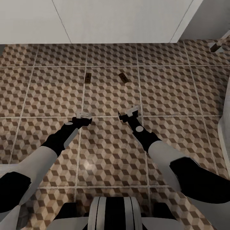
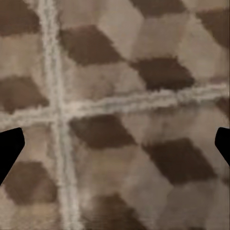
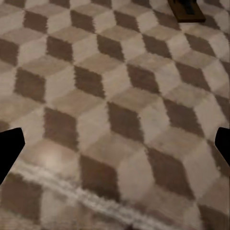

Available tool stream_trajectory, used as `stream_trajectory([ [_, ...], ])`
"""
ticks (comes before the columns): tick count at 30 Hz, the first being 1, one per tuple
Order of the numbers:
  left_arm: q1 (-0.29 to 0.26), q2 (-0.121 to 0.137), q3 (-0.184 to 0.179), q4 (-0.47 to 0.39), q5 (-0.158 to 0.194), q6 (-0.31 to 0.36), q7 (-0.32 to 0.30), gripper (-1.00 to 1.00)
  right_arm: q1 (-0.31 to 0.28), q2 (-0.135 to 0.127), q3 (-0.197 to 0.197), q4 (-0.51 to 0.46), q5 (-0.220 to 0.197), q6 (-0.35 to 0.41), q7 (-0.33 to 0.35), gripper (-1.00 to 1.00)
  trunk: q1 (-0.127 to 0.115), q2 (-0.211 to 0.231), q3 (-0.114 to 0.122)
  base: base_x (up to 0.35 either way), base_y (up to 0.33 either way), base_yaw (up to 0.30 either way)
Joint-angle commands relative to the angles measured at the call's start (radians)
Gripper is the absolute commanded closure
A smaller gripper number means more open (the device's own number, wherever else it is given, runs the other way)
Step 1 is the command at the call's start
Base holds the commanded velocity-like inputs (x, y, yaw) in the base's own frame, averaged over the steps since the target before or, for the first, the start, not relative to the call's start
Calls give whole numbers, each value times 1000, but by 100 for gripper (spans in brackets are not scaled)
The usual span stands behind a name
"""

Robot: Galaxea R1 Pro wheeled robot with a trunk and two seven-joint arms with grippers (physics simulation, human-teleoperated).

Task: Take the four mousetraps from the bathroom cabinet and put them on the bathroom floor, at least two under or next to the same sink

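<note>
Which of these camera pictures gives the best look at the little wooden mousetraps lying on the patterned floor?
The head view: both mousetraps, the left mousetrap and the right mousetrap, lie whole on the bathroom floor, near the white unit. The right wrist view catches part of one mousetrap at its edge. The left wrist view gives floor tiles.

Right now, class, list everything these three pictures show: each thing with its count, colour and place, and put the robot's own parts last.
Mousetraps: two, brown; one and the other lie apart on the floor ahead of the arms, short of the white unit.
Floor: one, brown, beige and white cube-pattern tiles with pale grout.
White unit: one, flat-fronted, standing at the far edge of the floor.
Left tool: one, black with pale tips, above the floor, open and empty.
Right tool: one, black with pale tips, above the floor, open and empty.
Arms: two, black and white.
</note>
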Motion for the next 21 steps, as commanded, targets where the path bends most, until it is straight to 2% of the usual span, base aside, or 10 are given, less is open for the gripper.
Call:
stream_trajectory([
  [1, -1, 2, -8, -2, 11, 4, 10, -100, -1, 0, 3, 2, 10, -1, -10, -100, -1, 0, 0, -334, 0, 0],
  [21, -1, -9, -8, -1, 11, 4, 11, -100, -1, 0, 3, 2, 10, -2, -10, -100, -1, 0, 0, -334, 0, 0],
])
